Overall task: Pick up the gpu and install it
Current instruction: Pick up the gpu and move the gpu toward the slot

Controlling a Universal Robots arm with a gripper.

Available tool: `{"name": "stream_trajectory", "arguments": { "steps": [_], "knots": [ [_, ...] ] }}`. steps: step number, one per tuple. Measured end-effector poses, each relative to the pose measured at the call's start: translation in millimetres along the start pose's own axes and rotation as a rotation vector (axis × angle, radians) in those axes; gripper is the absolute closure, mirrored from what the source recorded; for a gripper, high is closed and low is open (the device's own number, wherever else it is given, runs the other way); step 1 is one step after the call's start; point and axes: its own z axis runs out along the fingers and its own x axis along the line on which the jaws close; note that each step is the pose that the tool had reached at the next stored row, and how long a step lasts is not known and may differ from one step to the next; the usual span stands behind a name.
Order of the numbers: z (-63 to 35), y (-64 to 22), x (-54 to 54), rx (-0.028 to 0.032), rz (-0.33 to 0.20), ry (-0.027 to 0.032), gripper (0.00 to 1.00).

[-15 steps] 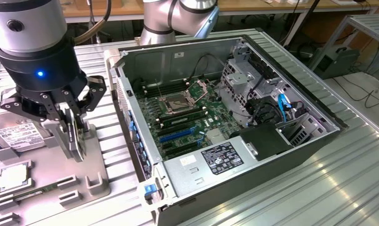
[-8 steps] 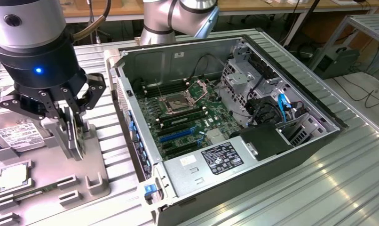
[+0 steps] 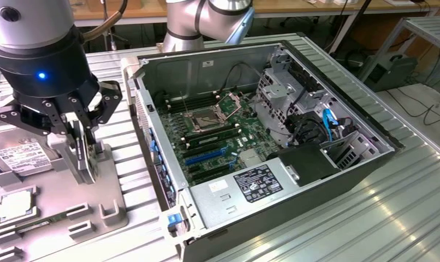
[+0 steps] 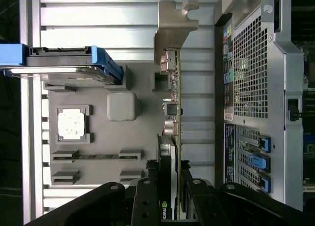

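the gripper [image 3: 80, 146] has its fingers [image 4: 146, 199] drawn in to a narrow gap and clamped on the gpu [image 4: 170, 154], one finger on each flat face of the card, so the thin board stands on edge between them rather than lying flat. that pinch across the faces looks chosen to keep the connector edge free and pointing away from the palm, the way it would have to meet a slot. the card's silver bracket [image 4: 174, 31] runs out well past the fingertips, clear of the grip. directly beyond the fingertips lies the grey tray [image 3: 107, 204], and i cannot tell whether the card's lower edge touches its holder or hangs just off it. off to one side of the fingers, resting in the tray's own recesses, are the hard drive [image 4: 64, 63] and the processor [image 4: 72, 123], each kept apart so the fingers can reach one part without bumping another. on the fingers' other side the computer case [image 3: 293, 65] lies open on its side, its blue slots [image 3: 205, 158] facing up, well apart from the held card.
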Motion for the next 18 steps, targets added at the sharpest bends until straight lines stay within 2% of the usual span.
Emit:
{"name": "stream_trajectory", "arguments": {
  "steps": [18],
  "knots": [
    [-21.4, 1.1, -0.1, -0.0001, 0.0, -0.0001, 0.73]
  ]
}}
